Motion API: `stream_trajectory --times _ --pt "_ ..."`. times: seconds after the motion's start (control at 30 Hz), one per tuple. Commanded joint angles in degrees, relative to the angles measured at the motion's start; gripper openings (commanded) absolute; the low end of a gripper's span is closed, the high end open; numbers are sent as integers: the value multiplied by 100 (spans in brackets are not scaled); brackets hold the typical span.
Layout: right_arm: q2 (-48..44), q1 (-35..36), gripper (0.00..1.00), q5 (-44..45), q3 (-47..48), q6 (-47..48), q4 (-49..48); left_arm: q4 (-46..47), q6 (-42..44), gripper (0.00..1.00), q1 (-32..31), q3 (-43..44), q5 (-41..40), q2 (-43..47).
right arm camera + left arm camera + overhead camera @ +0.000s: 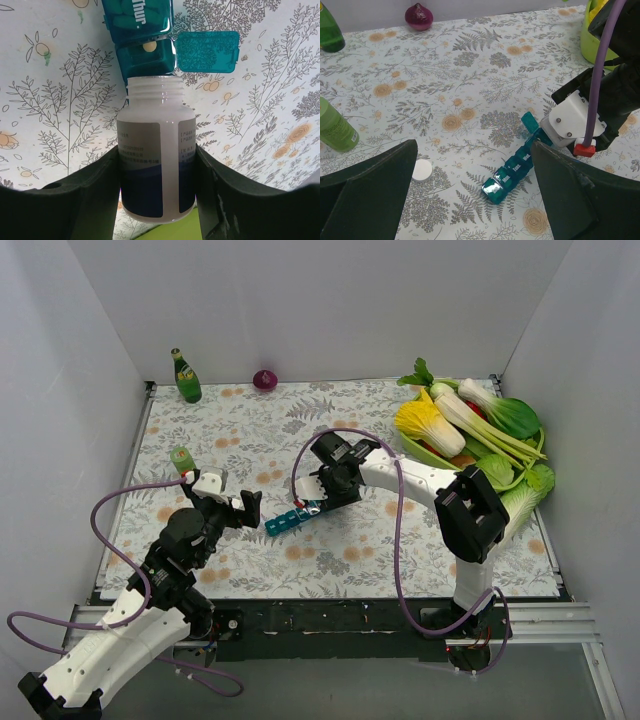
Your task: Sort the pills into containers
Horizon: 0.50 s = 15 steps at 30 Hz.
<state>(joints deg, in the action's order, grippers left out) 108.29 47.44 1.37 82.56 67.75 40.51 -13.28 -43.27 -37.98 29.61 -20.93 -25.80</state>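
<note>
The teal pill organiser strip lies on the patterned cloth; in the left wrist view its Sun, Mon, Tues and Wed lids are shut. My right gripper is shut on a white pill bottle, uncapped, tipped with its mouth over an open compartment that holds one yellowish pill. That compartment's lid is flipped open toward the back. The Thur compartment beside it is full of pills. My left gripper is open and empty, left of the strip's near end.
A white bottle cap lies left of the strip. A small green can stands near the left gripper. A green glass bottle and a purple onion stand at the back. A green tray of vegetables fills the back right.
</note>
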Motion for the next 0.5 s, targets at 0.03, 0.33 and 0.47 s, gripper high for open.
stream_trajectory --times 0.03,0.33,0.47 --pt "43 63 1 197 269 90 115 71 64 98 36 -25 10 58" --pt "52 116 1 285 269 125 141 71 73 98 36 -34 10 75" --pt "52 134 1 320 295 142 150 71 73 98 36 -34 10 84"
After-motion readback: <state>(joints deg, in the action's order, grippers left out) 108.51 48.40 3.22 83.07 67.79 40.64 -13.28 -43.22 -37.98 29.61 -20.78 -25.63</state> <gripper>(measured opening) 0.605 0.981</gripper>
